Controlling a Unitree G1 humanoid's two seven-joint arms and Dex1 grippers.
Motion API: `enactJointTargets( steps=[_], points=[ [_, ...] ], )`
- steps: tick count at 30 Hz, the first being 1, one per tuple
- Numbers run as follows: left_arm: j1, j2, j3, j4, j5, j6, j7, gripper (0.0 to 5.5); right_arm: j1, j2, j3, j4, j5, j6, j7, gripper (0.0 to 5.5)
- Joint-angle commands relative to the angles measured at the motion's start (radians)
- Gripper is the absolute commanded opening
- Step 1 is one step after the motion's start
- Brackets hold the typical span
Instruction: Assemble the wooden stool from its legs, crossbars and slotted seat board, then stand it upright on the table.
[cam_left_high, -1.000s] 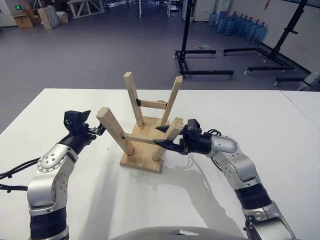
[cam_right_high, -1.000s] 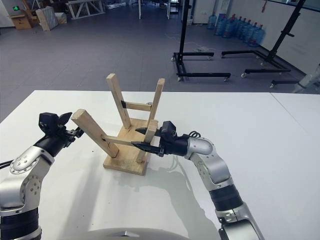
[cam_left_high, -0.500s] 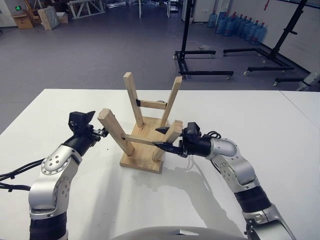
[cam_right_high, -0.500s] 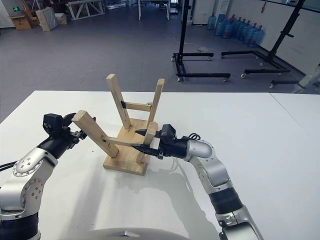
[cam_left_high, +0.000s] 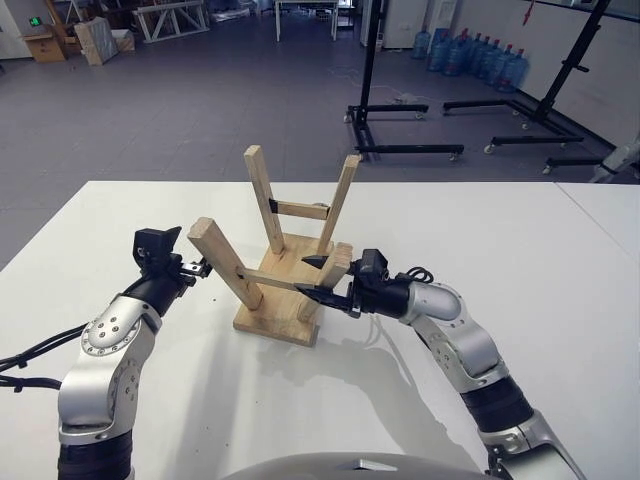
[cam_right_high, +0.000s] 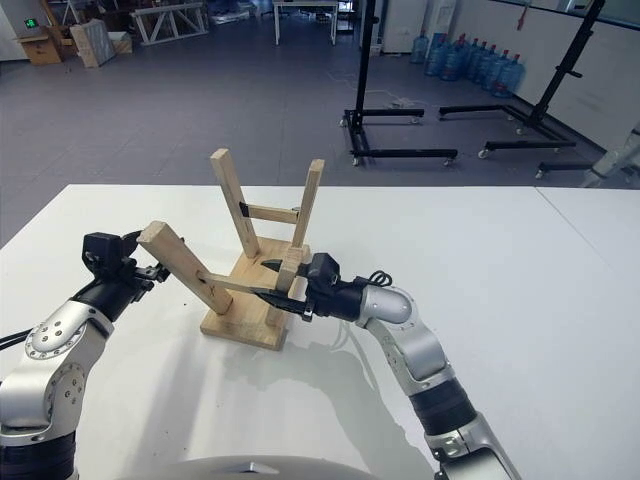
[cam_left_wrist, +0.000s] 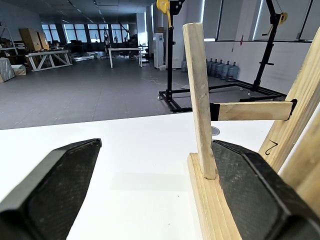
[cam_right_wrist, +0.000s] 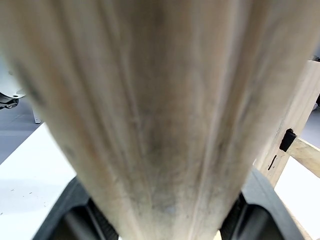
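Two grippers were placed at the near end of the upturned stool (cam_left_high: 290, 250). The right gripper (cam_left_high: 310, 278) was clenched on the near right leg (cam_left_high: 338, 258), its fingers (cam_left_high: 330, 297) set on either side of the wood, well above the seat board (cam_left_high: 268, 322). The left gripper (cam_left_high: 197, 268) was held just beside the near left leg (cam_left_high: 222, 258), its fingers (cam_left_wrist: 55, 185) spread wide with nothing between them. One near crossbar (cam_left_high: 272, 282) was joined between those two legs. The stool was lying seat-down near the middle of the white counter (cam_left_high: 560, 260), with its legs pointed up and splayed.

The step in hand was judged to be the seating of the near leg pair in the board's slots; whether the feet were fully home could not be told. To do it well, the right leg would best be held firmly so that the board is not dragged. The left leg would best be gripped low, close to the crossbar joint. Both would then be pressed down evenly, so that the crossbar is not pried out. The turning upright was judged not yet done.

Farther back, the far left leg (cam_left_high: 264, 195) and the far right leg (cam_left_high: 342, 195) were stood in the board, tied by one far crossbar (cam_left_high: 305, 210). Counted in all: four legs, two crossbars, one seat board, two grippers.
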Motion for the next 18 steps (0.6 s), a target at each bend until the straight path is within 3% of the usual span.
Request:
enactJointTargets(
  steps=[1, 5, 6, 16, 18],
  points=[
    [0.002, -0.019, -0.08, -0.023, -0.033, -0.009, -0.049, 4.04, 0.033, -0.003, 0.08, 0.047, -0.085, 0.054, -0.011, 2.05],
    [-0.004, -0.02, -0.064, 0.004, -0.033, -0.004, -0.042, 4.04, 0.041, -0.01, 0.07, 0.046, -0.11, 0.009, -0.027, 2.05],
    [-0.006, -0.019, -0.057, 0.015, -0.032, -0.001, -0.04, 4.04, 0.04, -0.009, 0.066, 0.053, -0.123, -0.009, -0.041, 2.42],
    [-0.025, 0.025, -0.026, 0.085, 0.0, -0.023, -0.028, 5.38, 0.039, -0.006, 0.015, 0.068, -0.104, -0.008, -0.033, 4.13],
    [-0.05, 0.064, 0.021, 0.141, 0.011, -0.043, -0.034, 5.4, 0.052, -0.04, -0.018, 0.057, -0.076, 0.005, -0.003, 4.44]
  ],
)
